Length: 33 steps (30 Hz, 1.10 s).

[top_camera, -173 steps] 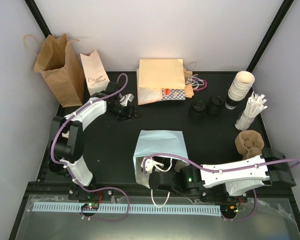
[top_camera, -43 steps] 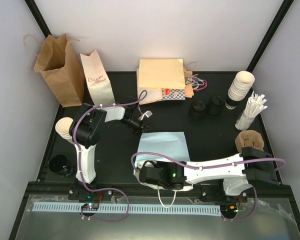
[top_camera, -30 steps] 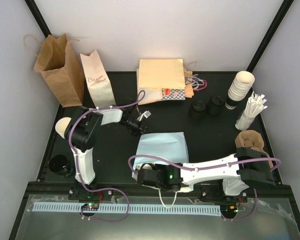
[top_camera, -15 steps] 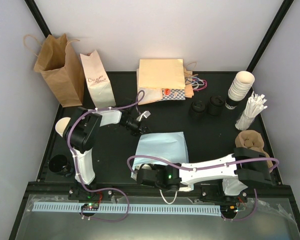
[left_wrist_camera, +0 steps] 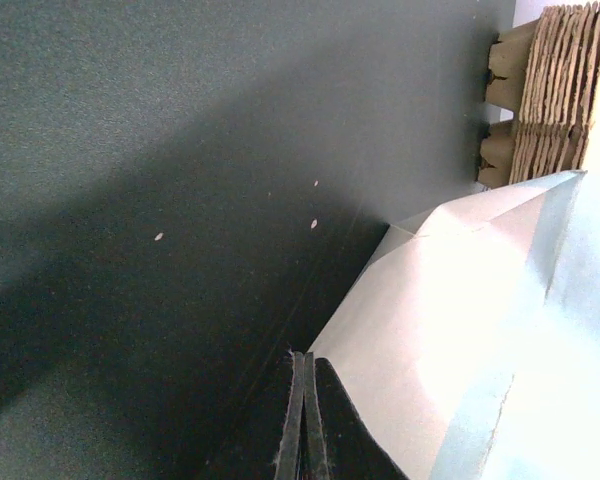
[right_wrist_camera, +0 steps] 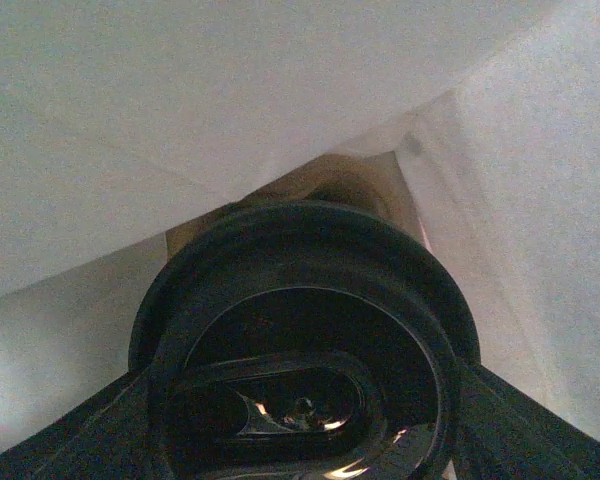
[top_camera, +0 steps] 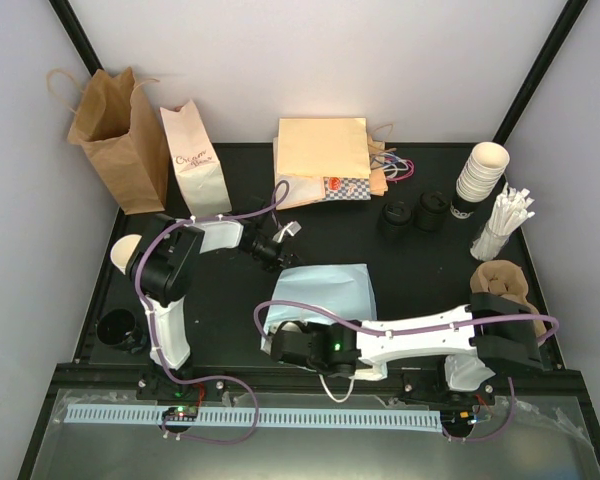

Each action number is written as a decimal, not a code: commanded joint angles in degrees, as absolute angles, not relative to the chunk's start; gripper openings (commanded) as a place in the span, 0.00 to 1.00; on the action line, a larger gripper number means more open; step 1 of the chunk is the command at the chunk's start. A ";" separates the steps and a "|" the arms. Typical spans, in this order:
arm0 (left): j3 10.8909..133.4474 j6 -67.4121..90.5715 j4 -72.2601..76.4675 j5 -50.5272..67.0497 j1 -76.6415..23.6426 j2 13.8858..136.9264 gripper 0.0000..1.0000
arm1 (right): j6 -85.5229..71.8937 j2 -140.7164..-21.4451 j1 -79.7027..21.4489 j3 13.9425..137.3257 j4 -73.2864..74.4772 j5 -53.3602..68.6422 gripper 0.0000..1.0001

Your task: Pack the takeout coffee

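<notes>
- Right gripper (right_wrist_camera: 300,410) is gripping the takeout coffee (right_wrist_camera: 300,320) inside the blue bag (top_camera: 325,290).
- Left gripper (left_wrist_camera: 302,420), fingers closed, is seemingly pinning the bag's edge.
- Next move is calling for a clean release, deep inside.

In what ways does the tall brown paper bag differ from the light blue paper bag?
The brown paper bag stands upright, mouth upward; the light blue paper bag lies on its side, mouth toward the near edge. Nothing touches the brown one; the right gripper reaches into the blue one, holding the black-lidded takeout coffee. Both are paper bags with handles.
</notes>
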<state>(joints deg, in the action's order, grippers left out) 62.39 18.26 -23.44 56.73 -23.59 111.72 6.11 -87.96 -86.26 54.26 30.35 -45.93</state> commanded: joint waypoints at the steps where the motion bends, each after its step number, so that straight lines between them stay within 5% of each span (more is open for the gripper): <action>1: 60.55 18.10 -28.34 58.97 -25.66 109.91 0.02 | 2.11 -91.15 -84.22 55.60 37.22 -44.13 0.44; 19: 59.18 17.73 -26.19 58.27 -26.98 106.29 0.02 | -5.74 -97.53 -84.90 64.94 44.59 -36.82 0.45; 33: 58.06 19.31 -23.61 57.93 -27.06 105.25 0.02 | -4.85 -101.35 -88.40 69.02 46.80 -49.81 0.44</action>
